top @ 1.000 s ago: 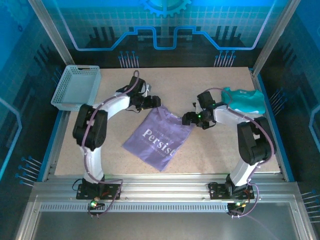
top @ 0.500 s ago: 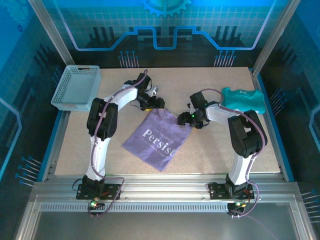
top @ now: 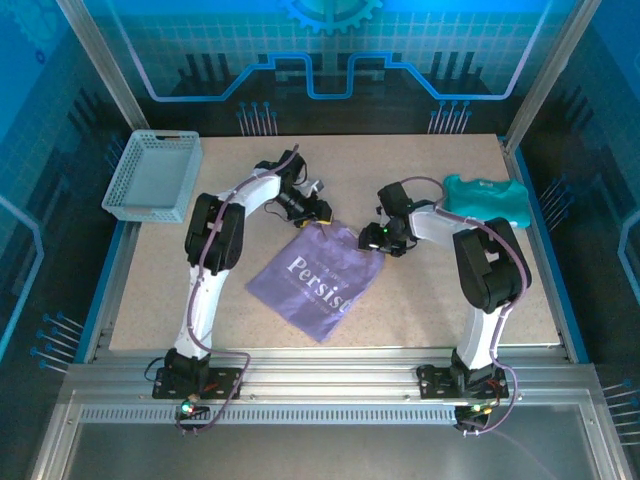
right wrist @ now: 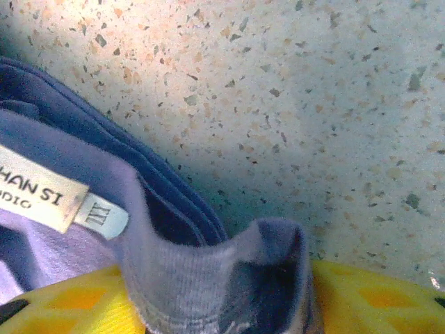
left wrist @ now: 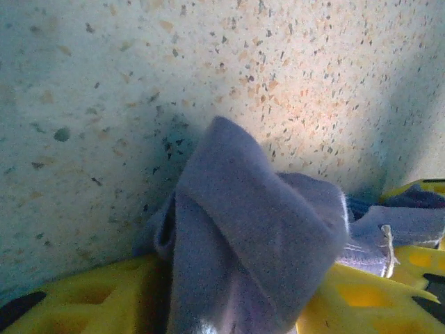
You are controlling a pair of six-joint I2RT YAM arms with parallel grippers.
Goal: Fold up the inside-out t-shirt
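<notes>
Both arms drew inward since a second ago | top: left gripper (top: 318, 212) and right gripper (top: 372, 238) at the two far corners of the inside-out t-shirt (top: 315, 280), body lying nearward on the table (top: 450, 300) | left wrist: fingers (left wrist: 76, 306) closing around a raised fold | right wrist: fingers (right wrist: 375, 299) closing around the collar hem beside the label (right wrist: 49, 198)

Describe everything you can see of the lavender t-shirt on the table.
The lavender t-shirt is soft cloth, lying mostly flat in a rough diamond on the speckled table, with pale lettering facing up. A pale sewn label shows near one edge. Its two far corners bunch up inside the left hand and the right hand.
</notes>
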